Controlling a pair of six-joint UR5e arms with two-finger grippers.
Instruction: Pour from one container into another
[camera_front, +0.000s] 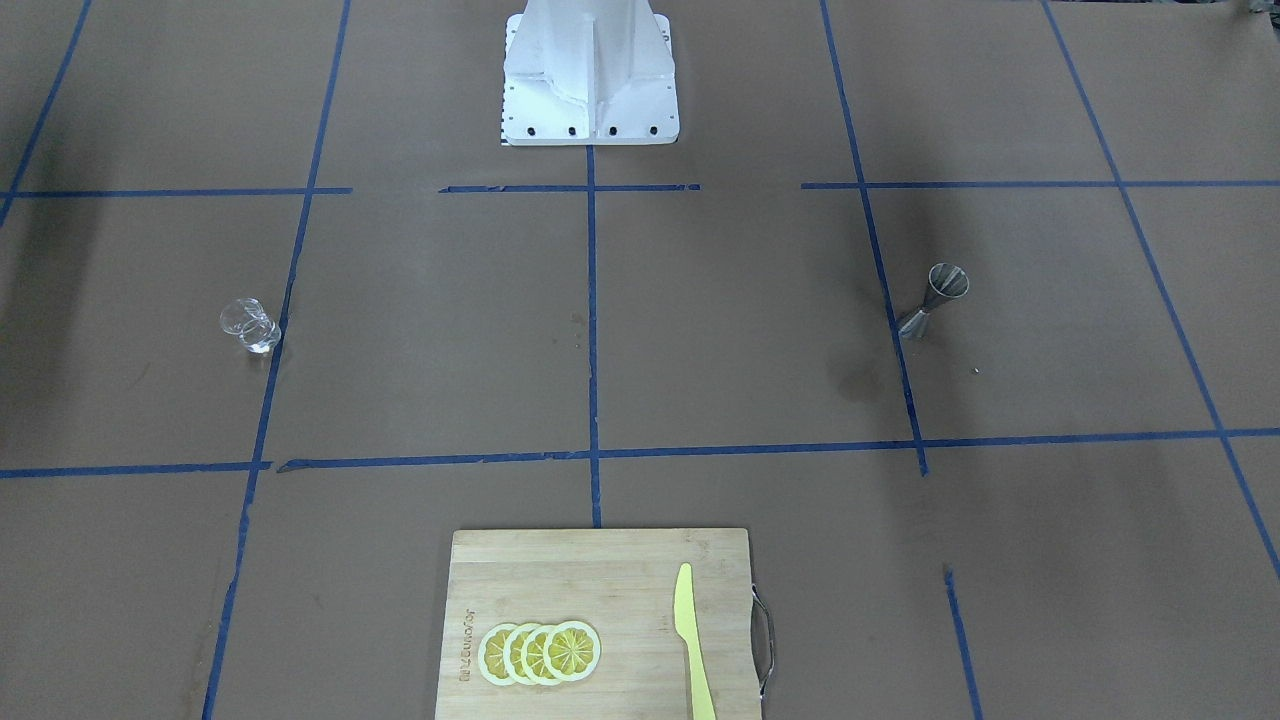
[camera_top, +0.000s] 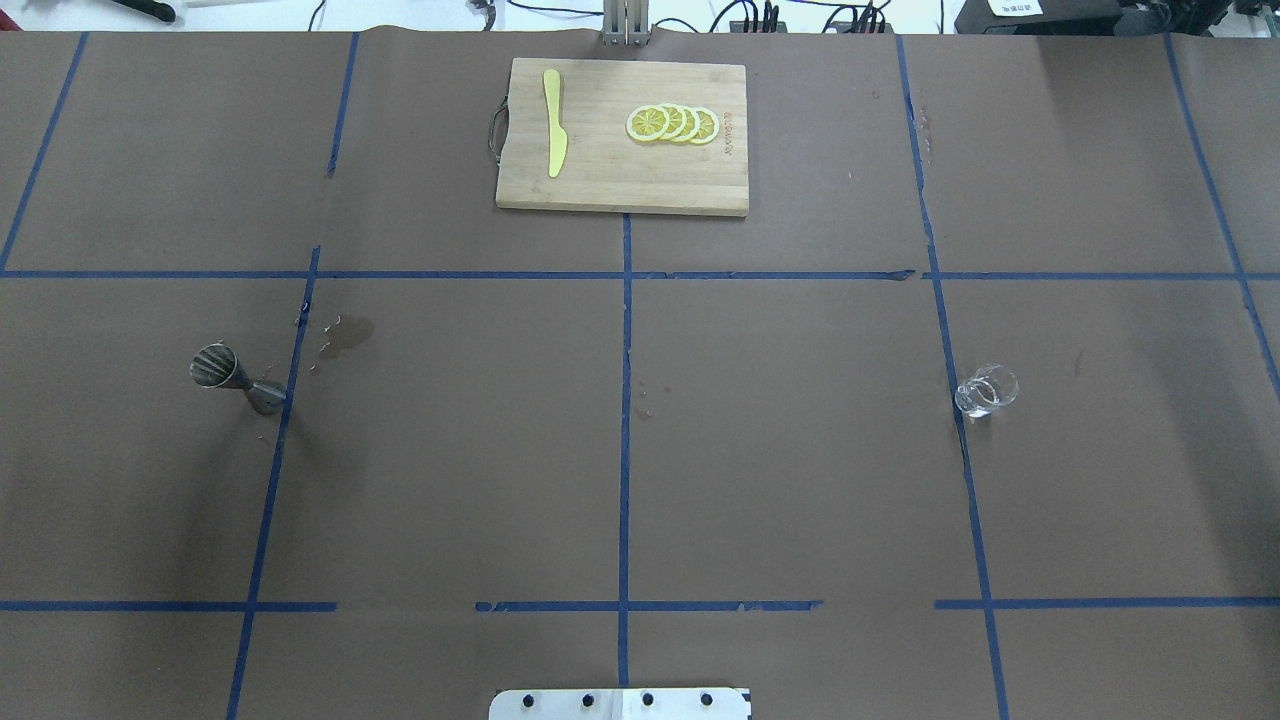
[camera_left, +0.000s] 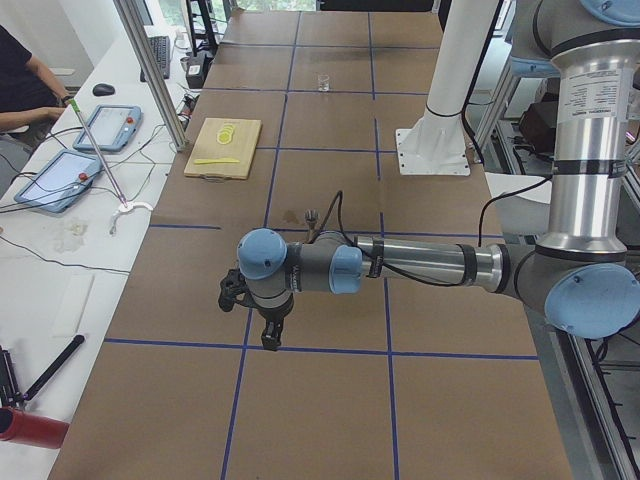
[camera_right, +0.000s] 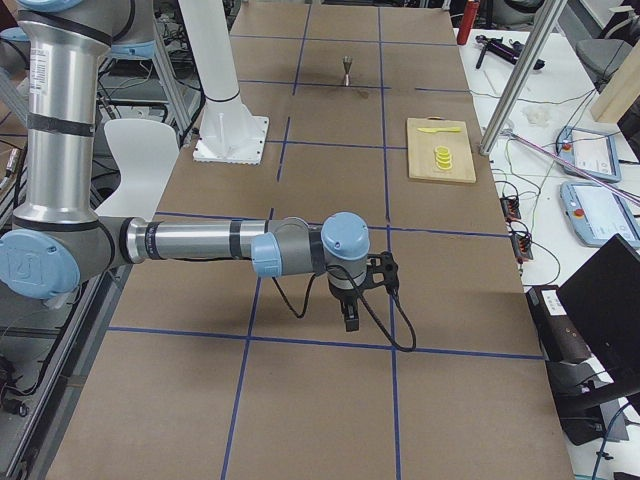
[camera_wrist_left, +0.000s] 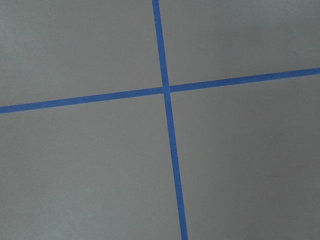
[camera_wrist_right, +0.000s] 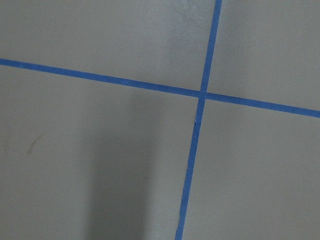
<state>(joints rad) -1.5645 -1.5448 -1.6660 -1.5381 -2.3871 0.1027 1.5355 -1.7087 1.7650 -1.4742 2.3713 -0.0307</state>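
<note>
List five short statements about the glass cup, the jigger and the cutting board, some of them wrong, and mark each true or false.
1. The glass cup stands on the robot's right half of the table. True.
2. The steel jigger lies on its side. False: it stands upright.
3. The yellow knife lies on the cutting board. True.
4. The lemon slices sit in the glass cup. False: they overlap in a row on the cutting board.
5. The right gripper holds the glass cup. False: it hangs over bare table, far from the cup.
</note>
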